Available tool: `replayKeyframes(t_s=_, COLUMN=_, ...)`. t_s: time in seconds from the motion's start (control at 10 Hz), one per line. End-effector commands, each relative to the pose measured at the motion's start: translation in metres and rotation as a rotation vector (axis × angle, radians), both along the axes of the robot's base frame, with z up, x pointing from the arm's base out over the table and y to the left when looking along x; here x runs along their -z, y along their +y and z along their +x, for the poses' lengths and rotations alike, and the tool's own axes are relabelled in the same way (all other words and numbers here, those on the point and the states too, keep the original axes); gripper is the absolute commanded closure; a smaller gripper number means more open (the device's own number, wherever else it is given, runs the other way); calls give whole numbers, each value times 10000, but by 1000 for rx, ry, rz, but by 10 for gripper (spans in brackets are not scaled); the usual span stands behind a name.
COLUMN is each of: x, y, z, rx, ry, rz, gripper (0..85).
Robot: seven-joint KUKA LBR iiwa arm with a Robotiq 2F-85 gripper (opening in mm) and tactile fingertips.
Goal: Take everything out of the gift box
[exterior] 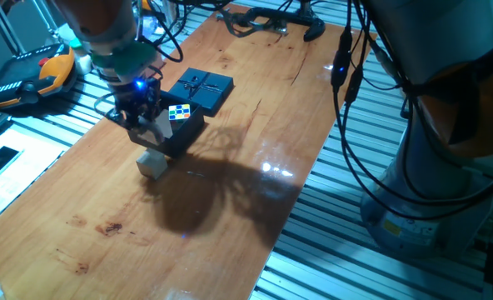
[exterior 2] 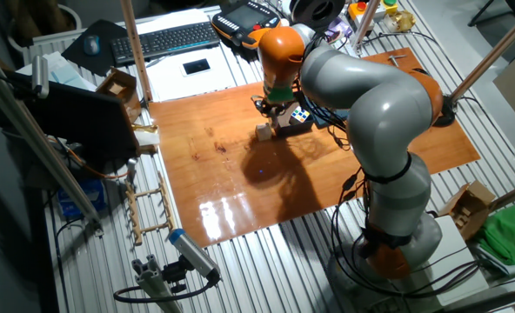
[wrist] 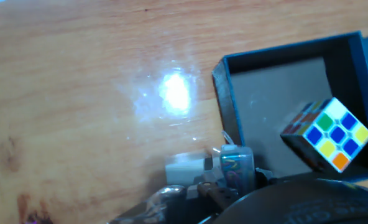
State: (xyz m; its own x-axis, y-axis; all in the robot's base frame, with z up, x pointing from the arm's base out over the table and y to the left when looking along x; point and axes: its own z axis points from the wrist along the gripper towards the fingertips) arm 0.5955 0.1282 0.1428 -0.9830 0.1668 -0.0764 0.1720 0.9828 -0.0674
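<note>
No brand, label or writing can be read on any of the things. The gift box [exterior: 184,132] stands open on the wooden tabletop [exterior: 255,183], near its left long edge, with its flat black lid [exterior: 203,87] and ribbon bow lying just behind it, touching or nearly so. Inside, the multicoloured puzzle cube [wrist: 326,134] rests tilted against the far wall, and the bare grey floor takes up the remainder of the box as seen in the hand view. The beige cube [exterior: 153,163] sits on the tabletop just outside the box's near wall. The gripper [exterior: 145,119] hangs over that wall and the cube; the fingers are partly closed, most likely on a held thing. Broad bare wood lies to the near and right sides, with slatted metal rails beyond the tabletop's edges.
</note>
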Motion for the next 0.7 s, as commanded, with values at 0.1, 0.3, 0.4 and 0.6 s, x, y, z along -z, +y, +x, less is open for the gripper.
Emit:
replayKeyframes(t_s=0.1, x=82, y=195, z=-17, rx=22, ry=-4, rz=14, gripper=843)
replayKeyframes(t_s=0.3, x=194, y=394, z=-48, rx=45, ry=-15, rz=25, gripper=843)
replayKeyframes(t_s=0.4, x=228, y=476, z=-79, rx=53, ry=-23, rz=27, gripper=843)
replayKeyframes(t_s=0.6, x=304, y=628, z=-111, rx=62, ry=-32, rz=23, gripper=843)
